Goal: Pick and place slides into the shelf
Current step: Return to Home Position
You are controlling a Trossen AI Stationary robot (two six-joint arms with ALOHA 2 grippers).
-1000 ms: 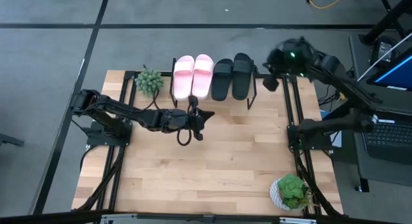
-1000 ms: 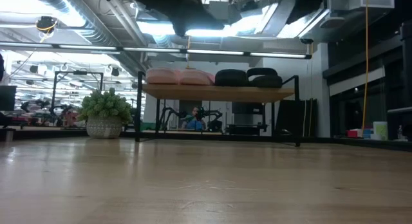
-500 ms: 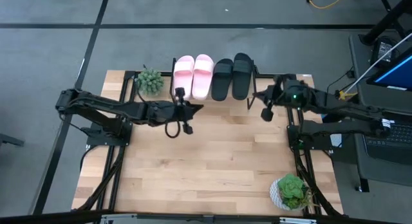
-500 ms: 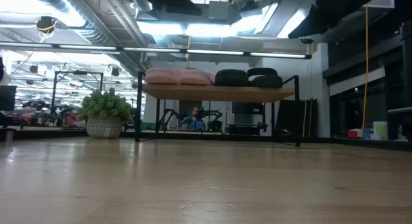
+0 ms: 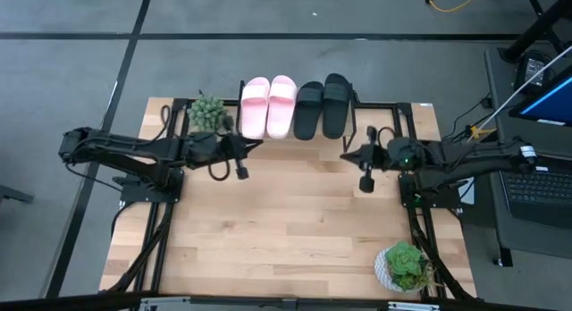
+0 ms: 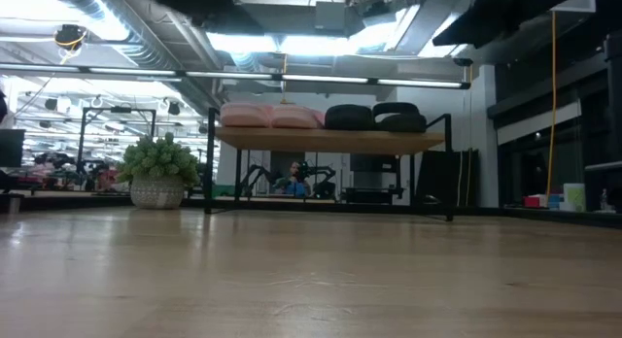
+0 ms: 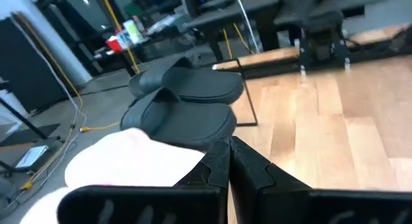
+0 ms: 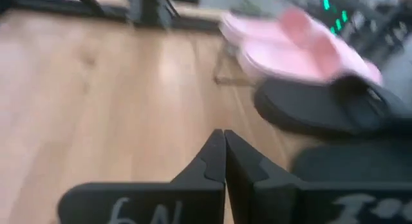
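Both arms are raised high over my counter [image 5: 295,222]. The left gripper [image 5: 252,147] hovers toward the counter's 11 o'clock, jaws clenched on nothing; its wrist view shows the fingers [image 7: 257,176] pressed together. A potted plant [image 5: 207,113] stands just beside the shelf [image 6: 330,140], at its 9 o'clock end. The shelf sits at the counter's 12 o'clock edge and carries all four slides in one row: two pink slides [image 5: 256,107] touching each other, then two black slides [image 5: 335,105] side by side. The right gripper [image 5: 349,155], at about 5 o'clock from the black pair, also has its jaws clenched and empty. A second potted plant [image 5: 404,264] stands at the counter's 5 o'clock corner.
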